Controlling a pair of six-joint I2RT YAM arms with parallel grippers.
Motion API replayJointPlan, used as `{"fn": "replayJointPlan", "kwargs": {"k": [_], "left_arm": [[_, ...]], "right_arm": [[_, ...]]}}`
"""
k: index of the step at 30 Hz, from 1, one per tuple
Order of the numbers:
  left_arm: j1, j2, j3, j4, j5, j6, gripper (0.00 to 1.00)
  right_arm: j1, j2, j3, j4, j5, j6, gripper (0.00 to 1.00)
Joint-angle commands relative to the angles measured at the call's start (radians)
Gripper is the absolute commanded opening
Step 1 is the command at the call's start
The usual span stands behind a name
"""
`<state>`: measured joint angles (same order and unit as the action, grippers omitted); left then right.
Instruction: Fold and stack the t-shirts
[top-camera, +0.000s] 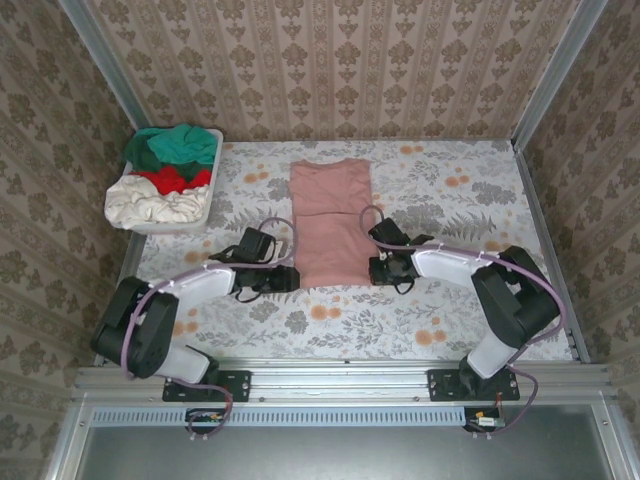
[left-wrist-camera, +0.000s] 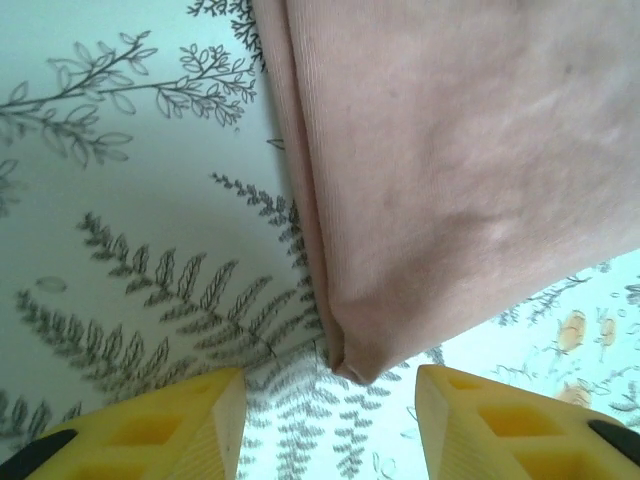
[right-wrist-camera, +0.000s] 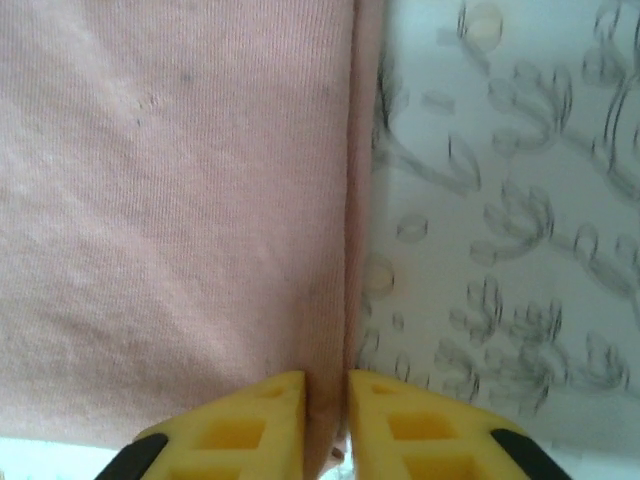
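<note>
A dusty-pink t-shirt (top-camera: 331, 222) lies folded into a long strip in the middle of the table, plain side up. My left gripper (top-camera: 292, 279) sits at its near left corner, open; the yellow fingers (left-wrist-camera: 180, 425) stand wide apart, with the pink corner (left-wrist-camera: 360, 365) just ahead of them, untouched. My right gripper (top-camera: 374, 270) is at the near right corner, shut on the shirt's folded right edge (right-wrist-camera: 350, 300). A thin ridge of pink cloth is pinched between its yellow fingertips (right-wrist-camera: 268, 415). Teal-green (top-camera: 178, 145), red (top-camera: 170, 179) and cream (top-camera: 155, 205) tees lie bundled in the basket.
The white laundry basket (top-camera: 212, 170) stands at the back left of the flowered tablecloth (top-camera: 460, 200). Patterned walls close in the back and both sides. A metal rail (top-camera: 340, 375) runs along the near edge by the arm bases.
</note>
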<state>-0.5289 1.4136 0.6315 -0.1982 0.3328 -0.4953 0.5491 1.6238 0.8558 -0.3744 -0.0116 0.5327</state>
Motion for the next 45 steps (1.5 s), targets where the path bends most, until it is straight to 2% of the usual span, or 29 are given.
{"fn": "replayJointPlan", "kwargs": {"k": [1, 4, 8, 13, 19, 24, 29, 32, 33, 37, 45], "left_arm": [[-0.039, -0.059, -0.016, 0.017, -0.024, -0.086, 0.53], [-0.074, -0.056, -0.020, 0.060, -0.055, -0.132, 0.58], [-0.072, -0.004, -0.022, 0.083, -0.054, -0.147, 0.58], [-0.074, 0.040, -0.026, 0.112, -0.034, -0.150, 0.62], [-0.098, 0.051, -0.077, 0.149, -0.026, -0.180, 0.59], [-0.125, 0.087, -0.082, 0.211, -0.005, -0.201, 0.47], [-0.142, 0.091, -0.048, 0.247, 0.039, -0.201, 0.18], [-0.145, 0.023, -0.054, 0.224, 0.042, -0.198, 0.01], [-0.145, -0.008, -0.061, 0.209, 0.037, -0.198, 0.00], [-0.148, -0.178, -0.110, 0.137, 0.007, -0.207, 0.00], [-0.178, -0.560, -0.126, -0.124, -0.055, -0.244, 0.00]], "right_arm": [[0.008, -0.095, -0.035, -0.080, -0.008, 0.034, 0.31], [0.008, -0.151, -0.046, -0.068, -0.003, 0.056, 0.37], [0.008, -0.129, -0.055, -0.015, -0.057, 0.083, 0.43], [0.008, -0.081, -0.072, 0.048, -0.091, 0.107, 0.44], [0.008, -0.041, -0.091, 0.107, -0.130, 0.125, 0.45], [0.009, 0.002, -0.094, 0.128, -0.139, 0.136, 0.40], [0.015, -0.028, -0.096, 0.120, -0.138, 0.148, 0.20], [0.022, -0.074, -0.097, 0.092, -0.130, 0.148, 0.05], [0.024, -0.092, -0.099, 0.078, -0.123, 0.148, 0.02], [0.038, -0.211, -0.128, 0.019, -0.104, 0.159, 0.00], [0.079, -0.546, -0.137, -0.209, -0.064, 0.218, 0.00]]}}
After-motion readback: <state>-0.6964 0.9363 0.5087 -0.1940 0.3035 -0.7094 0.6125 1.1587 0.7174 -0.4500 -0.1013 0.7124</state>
